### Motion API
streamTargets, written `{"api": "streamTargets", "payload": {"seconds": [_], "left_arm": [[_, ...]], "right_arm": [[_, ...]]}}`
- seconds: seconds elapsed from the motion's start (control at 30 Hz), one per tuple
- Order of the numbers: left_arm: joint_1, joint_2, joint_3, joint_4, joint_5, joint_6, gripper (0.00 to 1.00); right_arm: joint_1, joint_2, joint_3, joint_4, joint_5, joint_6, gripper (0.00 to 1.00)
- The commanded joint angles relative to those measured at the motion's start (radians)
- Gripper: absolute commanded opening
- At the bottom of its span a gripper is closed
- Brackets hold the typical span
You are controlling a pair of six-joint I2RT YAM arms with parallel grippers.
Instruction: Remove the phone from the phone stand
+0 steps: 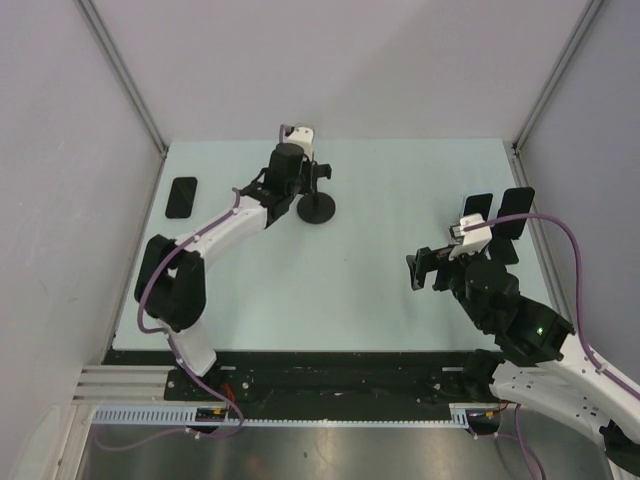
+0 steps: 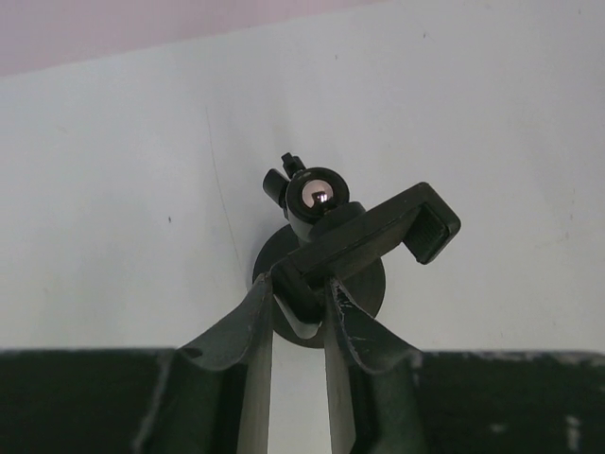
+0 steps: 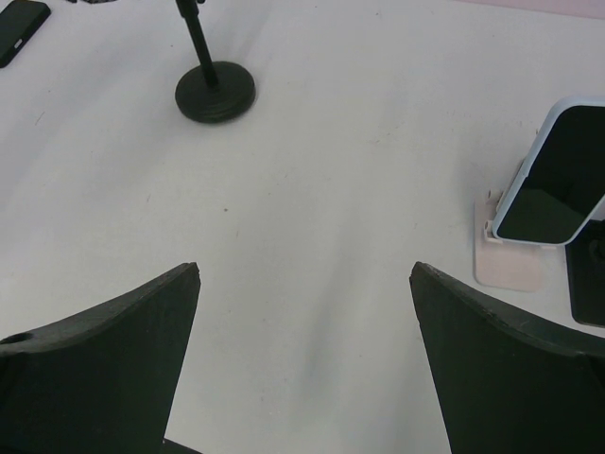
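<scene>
1. Left gripper: the fingers are nearly together, pinched on the lower end of the clamp bar of the phone stand. A narrow slit of pale table shows behind the tips.
2. Phone stand: round black base, upright pole and a ball joint at the top. It stands at about 12 o'clock on the table (a little left of the centre line in the top view).
3. Black phone: lies flat on the table at roughly 9–10 o'clock. It is well apart from the stand and touches neither gripper.
4. Right gripper: the jaws are spread wide and hold nothing. It hovers over bare table at about 4 o'clock.
5. Cased phone: sits in a pale case and leans on a pale stand at about 3 o'clock, near the right gripper.
</scene>
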Motion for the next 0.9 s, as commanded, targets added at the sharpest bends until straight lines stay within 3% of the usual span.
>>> {"api": "streamTargets", "payload": {"seconds": [0.0,0.2,0.43,0.73,0.87], "left_arm": [[0.038,0.049,0.163,0.146,0.045,0.118,0.00],[0.105,0.125,0.239,0.142,0.143,0.131,0.00],[0.166,0.129,0.214,0.136,0.274,0.120,0.00],[0.194,0.111,0.205,0.119,0.329,0.172,0.01],[0.194,0.105,0.203,0.111,0.344,0.180,0.15]], "right_arm": [[-0.002,-0.009,-0.001,0.005,0.011,-0.006,0.98],[-0.001,-0.015,-0.001,-0.006,0.021,-0.003,0.99],[-0.002,-0.002,-0.001,-0.001,0.021,-0.004,0.99],[-0.004,-0.002,-0.001,0.004,0.018,-0.006,0.99],[-0.002,0.001,-0.001,0.005,0.017,-0.006,0.99]]}}
